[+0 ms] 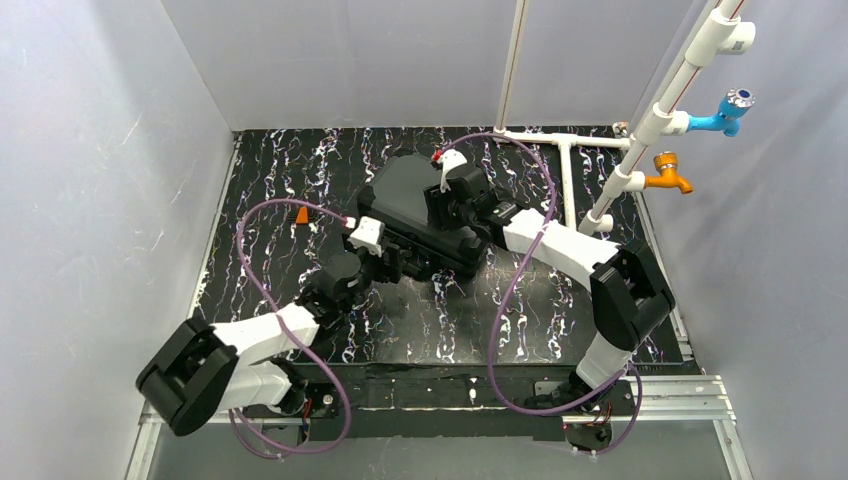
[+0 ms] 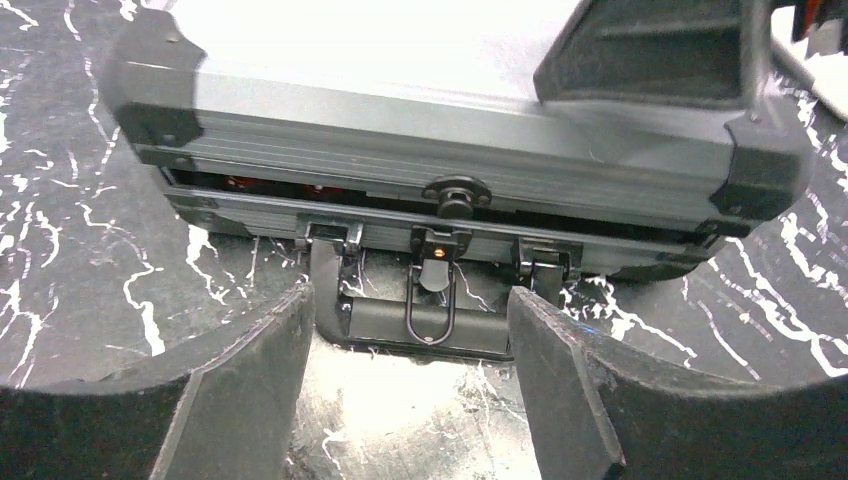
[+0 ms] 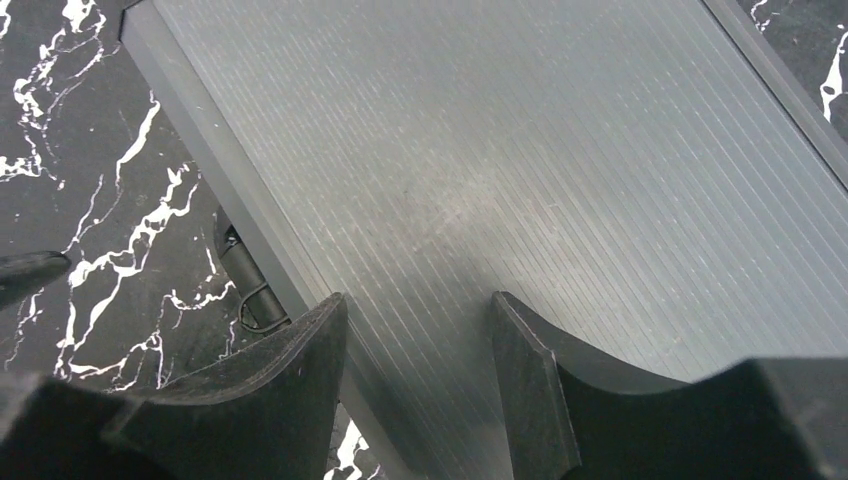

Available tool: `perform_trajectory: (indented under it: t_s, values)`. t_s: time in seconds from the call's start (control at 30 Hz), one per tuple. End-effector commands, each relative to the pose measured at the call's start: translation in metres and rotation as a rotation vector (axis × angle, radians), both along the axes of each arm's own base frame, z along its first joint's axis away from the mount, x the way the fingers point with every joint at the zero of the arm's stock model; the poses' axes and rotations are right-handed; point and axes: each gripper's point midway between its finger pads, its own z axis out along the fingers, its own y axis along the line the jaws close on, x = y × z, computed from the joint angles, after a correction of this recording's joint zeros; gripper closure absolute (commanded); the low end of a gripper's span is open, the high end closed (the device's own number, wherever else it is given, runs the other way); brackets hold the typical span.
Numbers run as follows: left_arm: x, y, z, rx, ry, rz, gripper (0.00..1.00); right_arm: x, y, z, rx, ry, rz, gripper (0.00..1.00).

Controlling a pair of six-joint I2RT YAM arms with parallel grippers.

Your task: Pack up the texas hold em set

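Note:
The grey case [image 1: 405, 190] of the hold em set lies in the middle of the table with its lid down. In the left wrist view its front [image 2: 420, 140] shows a thin gap with red chips [image 2: 240, 183] inside, a centre latch [image 2: 455, 192] and a handle [image 2: 420, 322] flat on the table. My left gripper [image 2: 410, 400] is open, low on the table just in front of the handle; it also shows in the top view [image 1: 395, 262]. My right gripper [image 3: 420, 350] is open, just over the ribbed lid [image 3: 520, 170] near its front edge. Decks and dice are hidden.
A white pipe frame [image 1: 565, 160] with a blue tap [image 1: 730, 108] and an orange tap [image 1: 672, 172] stands at the back right. A small orange piece [image 1: 301, 214] lies on the table left of the case. White walls close in the table.

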Motion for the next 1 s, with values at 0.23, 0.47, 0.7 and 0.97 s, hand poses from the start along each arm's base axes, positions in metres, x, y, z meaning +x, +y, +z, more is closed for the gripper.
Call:
perform_trajectory:
  t_s: [0.23, 0.47, 0.7, 0.97]
  values:
    - [-0.031, 0.032, -0.01, -0.116, 0.154, 0.138, 0.36, -0.001, 0.028, 0.013, 0.057, 0.033, 0.093, 0.52]
    - [-0.052, 0.036, -0.035, -0.116, 0.278, 0.127, 0.5, -0.003, 0.031, -0.008, 0.04, 0.079, 0.105, 0.73]
    - [-0.059, 0.039, -0.051, -0.1, 0.319, 0.131, 0.56, -0.006, 0.033, -0.018, 0.042, 0.106, 0.112, 0.73]
    - [-0.057, 0.035, -0.059, -0.081, 0.354, 0.133, 0.62, -0.022, 0.012, -0.062, -0.006, 0.19, 0.045, 0.73]
